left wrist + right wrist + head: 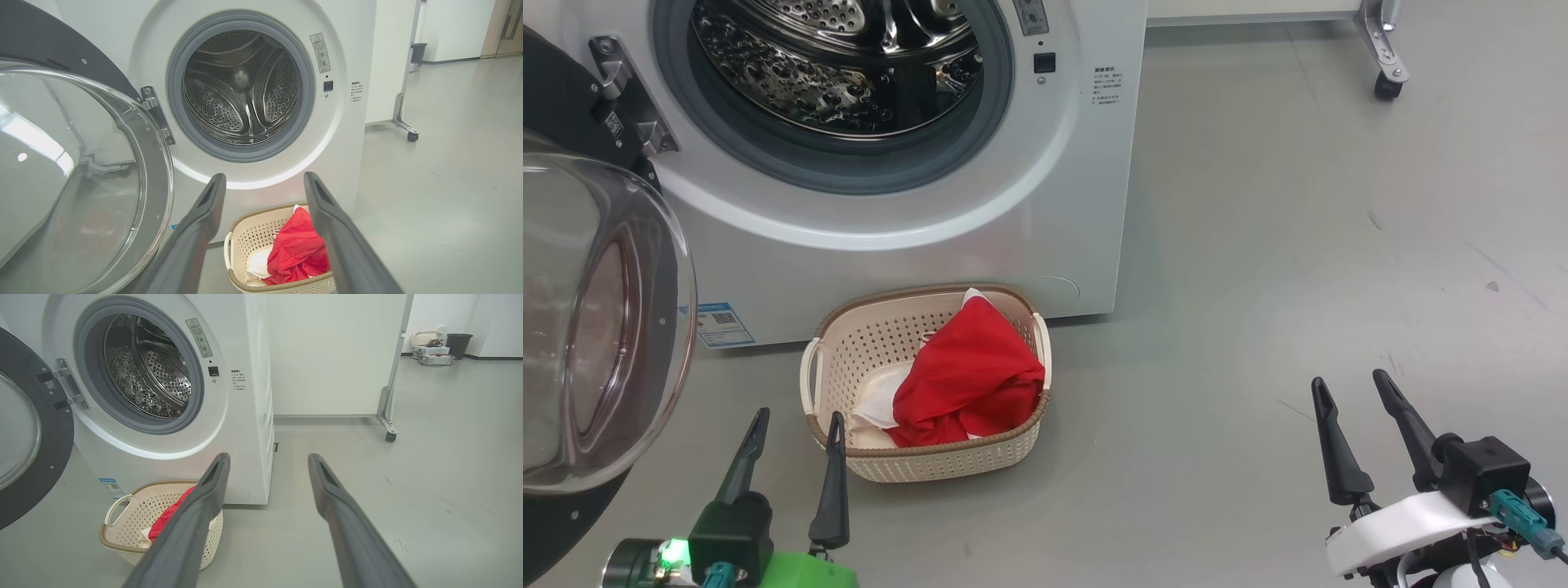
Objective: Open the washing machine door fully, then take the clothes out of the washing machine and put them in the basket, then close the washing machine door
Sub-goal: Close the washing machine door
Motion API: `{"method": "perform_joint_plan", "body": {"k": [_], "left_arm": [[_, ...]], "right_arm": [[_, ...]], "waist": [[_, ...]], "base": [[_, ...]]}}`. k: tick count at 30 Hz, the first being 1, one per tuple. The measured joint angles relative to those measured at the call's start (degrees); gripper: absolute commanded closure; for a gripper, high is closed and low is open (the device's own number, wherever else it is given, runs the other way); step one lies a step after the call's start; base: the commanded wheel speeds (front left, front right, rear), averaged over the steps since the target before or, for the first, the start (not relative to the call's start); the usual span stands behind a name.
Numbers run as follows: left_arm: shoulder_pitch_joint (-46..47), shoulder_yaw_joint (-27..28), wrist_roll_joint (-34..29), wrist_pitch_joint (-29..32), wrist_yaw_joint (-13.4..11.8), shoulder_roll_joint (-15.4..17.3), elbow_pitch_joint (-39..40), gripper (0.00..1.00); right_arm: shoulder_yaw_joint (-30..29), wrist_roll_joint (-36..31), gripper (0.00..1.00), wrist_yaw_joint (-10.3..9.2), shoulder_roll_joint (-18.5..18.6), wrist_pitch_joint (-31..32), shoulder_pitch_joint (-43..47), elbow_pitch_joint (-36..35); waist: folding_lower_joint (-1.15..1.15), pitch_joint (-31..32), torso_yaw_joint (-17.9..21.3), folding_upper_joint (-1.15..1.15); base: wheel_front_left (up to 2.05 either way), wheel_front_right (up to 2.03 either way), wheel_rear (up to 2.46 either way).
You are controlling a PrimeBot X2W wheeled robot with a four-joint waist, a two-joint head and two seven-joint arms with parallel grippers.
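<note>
Clothes [972,376] in the basket [931,469] — left gripper [800,414] and right gripper [1347,378] gape empty; press the washing machine door [605,327], frame left, firmly shut.

clothes [970,376] in basket [947,461] before washing machine [915,261]

Smooth grey floor [449,457], faintly scuffed, spread before a white partition panel [327,355] on a metal caster foot [388,426]. Beyond the panel, a dark bin [459,346] and cabled boxes [433,351] against a white wall [449,310]. Even, soft light.
</note>
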State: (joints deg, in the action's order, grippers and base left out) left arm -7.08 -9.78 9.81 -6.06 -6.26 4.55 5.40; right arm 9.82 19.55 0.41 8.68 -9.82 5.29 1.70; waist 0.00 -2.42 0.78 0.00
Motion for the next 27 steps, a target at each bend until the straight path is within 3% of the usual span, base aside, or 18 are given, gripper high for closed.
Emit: {"method": "perform_joint_plan", "body": {"k": [15,27], "left_arm": [[0.0,-0.6,-0.4,0.0,0.0,0.0,0.6,0.0],[0.0,-1.5,-0.4,0.0,0.0,-0.3,0.6,0.0]], "right_arm": [[-0.6,0.0,0.0,-0.57,0.2,0.0,0.2,-0.5],[-1.5,0.1,0.0,-0.57,1.3,0.0,0.8,-1.4]], "waist": [[0.0,-0.3,-0.9,0.0],[0.0,-1.1,-6.1,0.0]], "base": [[0.0,0.0,0.0],[0.0,0.0,0.0]]}}
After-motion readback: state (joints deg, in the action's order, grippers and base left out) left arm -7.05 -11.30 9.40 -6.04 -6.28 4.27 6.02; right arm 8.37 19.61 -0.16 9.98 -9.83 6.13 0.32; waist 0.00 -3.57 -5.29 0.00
